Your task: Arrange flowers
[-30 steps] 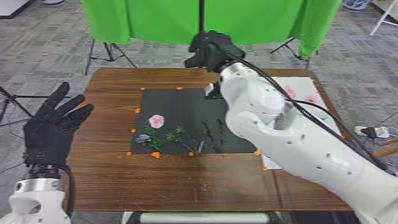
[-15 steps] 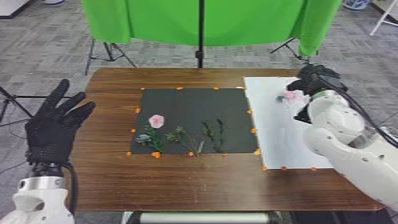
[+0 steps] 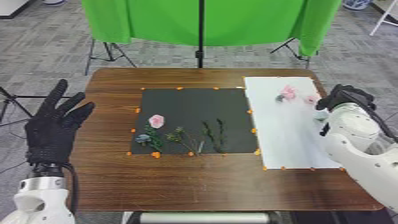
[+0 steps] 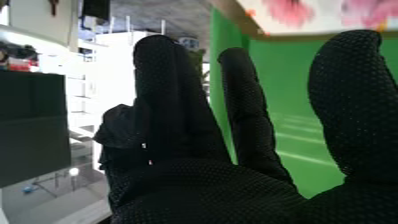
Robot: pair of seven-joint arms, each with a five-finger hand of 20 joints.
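Observation:
My left hand [image 3: 55, 127] is held up at the left edge of the table, open and holding nothing. My right hand [image 3: 346, 96] is at the right edge, beside the white sheet [image 3: 286, 130]; in the right wrist view the right hand [image 4: 213, 190] has straight fingers with nothing in them. Near the sheet's far end lie pink flowers [image 3: 289, 92], seen also as pink blooms [image 4: 289, 12] in the right wrist view. The black mat [image 3: 191, 107] carries a pink flower [image 3: 156, 121], a bluish flower [image 3: 142, 138] and green stems [image 3: 213, 134] along its near part.
Orange markers [image 3: 155, 155] surround the mat and the sheet on the brown table [image 3: 195, 185]. Behind the table hangs a green cloth [image 3: 151, 22] with a black stand [image 3: 200, 52] in front of it.
The right hand has swung from beyond the mat's far side across the sheet to the table's right edge, uncovering the pink flowers. The left hand has stayed still.

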